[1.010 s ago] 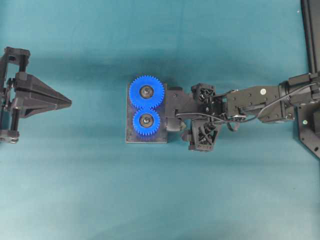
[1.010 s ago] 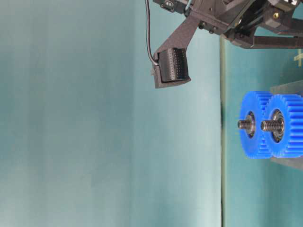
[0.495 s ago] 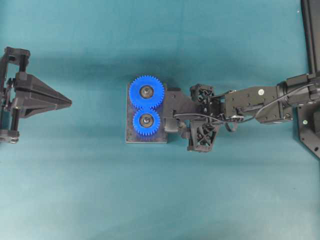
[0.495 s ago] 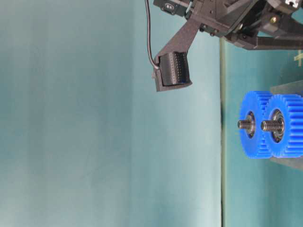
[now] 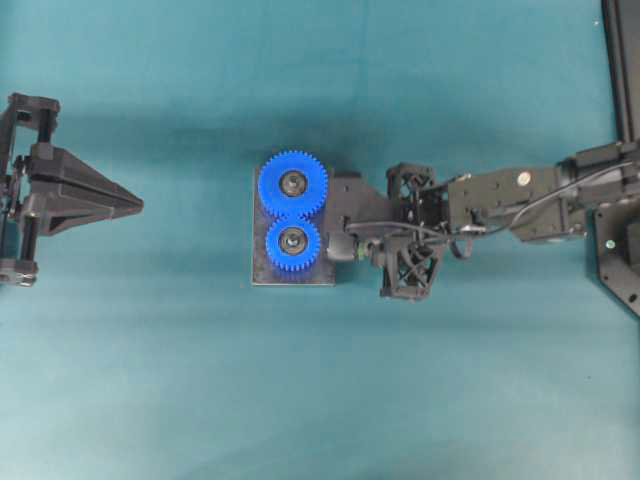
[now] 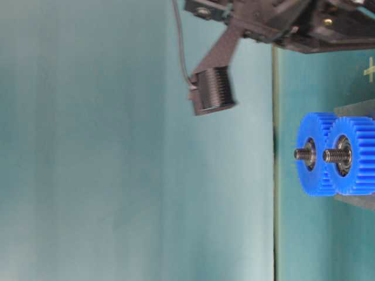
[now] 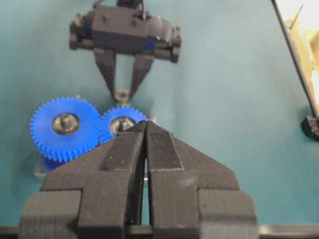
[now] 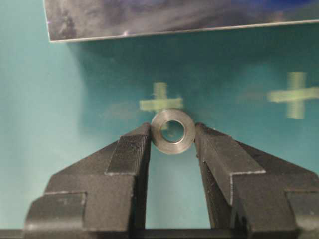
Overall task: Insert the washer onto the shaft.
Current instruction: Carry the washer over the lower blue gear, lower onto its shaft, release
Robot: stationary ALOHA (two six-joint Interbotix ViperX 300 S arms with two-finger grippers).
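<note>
Washer (image 8: 173,131): small shiny steel ring, pinched at the tips of the right gripper (image 8: 173,137).
It sits just off the gear plate's (image 5: 262,275) 3 o'clock side; two blue gears (image 5: 293,214) w/ threaded shafts (image 6: 336,155) nearby. Left gripper (image 7: 145,130) jaws together, well apart at 9 o'clock.

Both arms are matte black. The right end effector (image 8: 172,144) has two broad wedge-shaped fingers (image 8: 130,154) with finely ribbed inner faces and pale-edged flat tops. The left end effector (image 7: 145,130) matches it, its fingers tapering to a point. Beside the blue gears (image 5: 293,208), the right arm (image 5: 500,200) shows open lattice brackets, a thin black cable and a silver screw.
</note>
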